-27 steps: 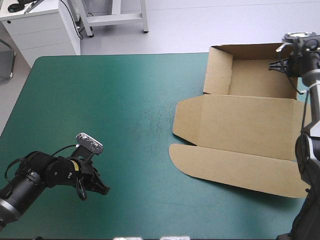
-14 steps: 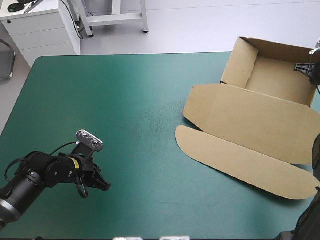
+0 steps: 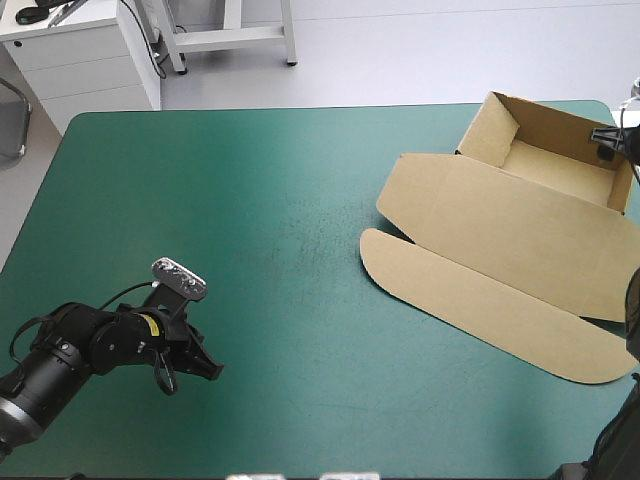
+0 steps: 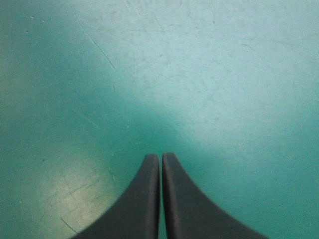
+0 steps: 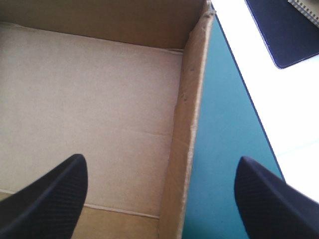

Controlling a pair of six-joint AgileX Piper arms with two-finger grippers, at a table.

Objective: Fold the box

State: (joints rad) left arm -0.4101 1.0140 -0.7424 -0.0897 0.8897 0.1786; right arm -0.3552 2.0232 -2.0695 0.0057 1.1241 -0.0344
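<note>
The brown box [image 3: 500,250] is sitting at the table's far right corner, turned at a slant to the edges. It is standing as an open tray [image 3: 560,165] with its walls raised, plain brown board inside and out. The lid [image 3: 510,235] is lying flat on the cover, spreading from the tray toward the table's middle, and its long rounded flap [image 3: 480,315] is lying flat on the near side.

The right gripper [image 5: 159,162] is hovering at the tray's far right wall [image 5: 192,124] with its jaws wide apart: one black finger [image 5: 47,199] is hanging over the tray's floor, the other is hanging outside over the cover, and the wall is standing between them, apart from both.

The left gripper [image 3: 208,371] is resting low near the table's near left corner, well apart from the box, its fingers pressed together into one point over bare cover.

The teal-green cover [image 3: 250,220] is showing fine pale scratches and scuffs, thickest around its middle.
</note>
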